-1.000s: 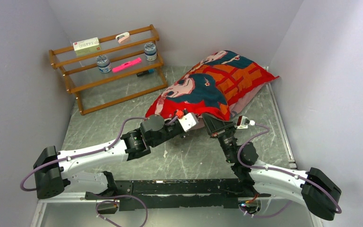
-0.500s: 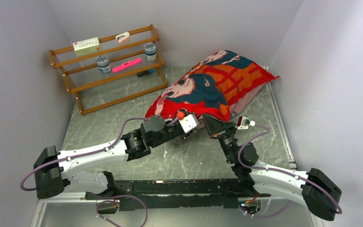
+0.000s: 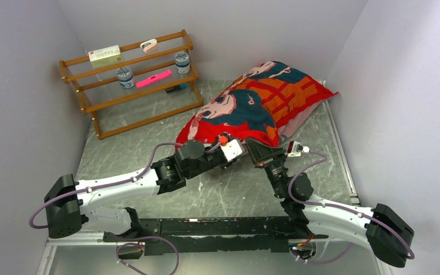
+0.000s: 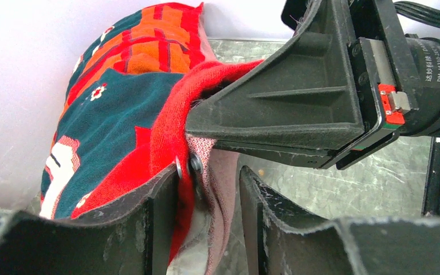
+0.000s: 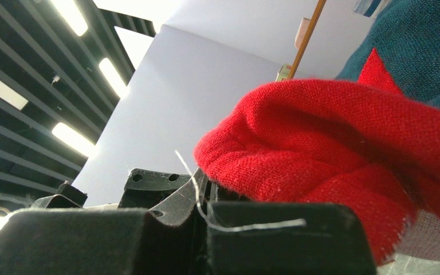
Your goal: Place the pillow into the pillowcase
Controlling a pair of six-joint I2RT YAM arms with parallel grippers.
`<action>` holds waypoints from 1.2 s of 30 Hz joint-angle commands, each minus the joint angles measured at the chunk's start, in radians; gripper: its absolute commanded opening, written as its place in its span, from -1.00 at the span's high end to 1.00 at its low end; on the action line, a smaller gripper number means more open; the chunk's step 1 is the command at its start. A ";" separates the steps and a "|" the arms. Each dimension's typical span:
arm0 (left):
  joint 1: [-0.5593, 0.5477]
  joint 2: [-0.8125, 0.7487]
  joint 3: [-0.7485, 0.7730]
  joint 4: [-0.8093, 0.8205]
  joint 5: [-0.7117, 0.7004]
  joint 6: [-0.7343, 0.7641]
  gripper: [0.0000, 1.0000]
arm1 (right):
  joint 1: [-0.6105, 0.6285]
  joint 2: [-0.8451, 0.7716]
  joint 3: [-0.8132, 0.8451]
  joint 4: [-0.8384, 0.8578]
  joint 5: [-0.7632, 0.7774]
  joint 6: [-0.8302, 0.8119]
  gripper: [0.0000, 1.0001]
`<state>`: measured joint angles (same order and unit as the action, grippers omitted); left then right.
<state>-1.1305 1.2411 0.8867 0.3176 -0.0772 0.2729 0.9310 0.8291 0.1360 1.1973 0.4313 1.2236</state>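
The red pillowcase (image 3: 255,103) with teal-haired faces lies plump at the back right, its open edge toward me. The pillow is almost wholly hidden inside it; only a pale patch (image 4: 190,255) shows under the hem. My left gripper (image 3: 242,148) is at that edge. In the left wrist view its jaws (image 4: 206,172) stand apart, with the red hem and pink reverse (image 4: 223,172) hanging between them against the left finger. My right gripper (image 3: 258,150) is shut on the hem just right of it, and its jaws (image 5: 206,186) pinch the red fabric (image 5: 332,149).
A wooden rack (image 3: 132,80) with jars, a pink item and a box stands at the back left. Grey walls close in on the left, back and right. The right gripper's black body (image 4: 298,109) sits just above my left fingers.
My left arm has barely shifted at the pillowcase's open edge. The right arm and the pillowcase have hardly moved.
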 commanded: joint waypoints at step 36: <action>-0.005 -0.046 0.016 0.107 0.050 0.046 0.81 | 0.003 -0.037 -0.004 0.126 -0.013 0.028 1.00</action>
<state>-1.1267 1.2369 0.8921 0.3332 -0.0677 0.2951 0.9310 0.8211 0.1184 1.2213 0.4358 1.2392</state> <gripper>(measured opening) 0.089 0.017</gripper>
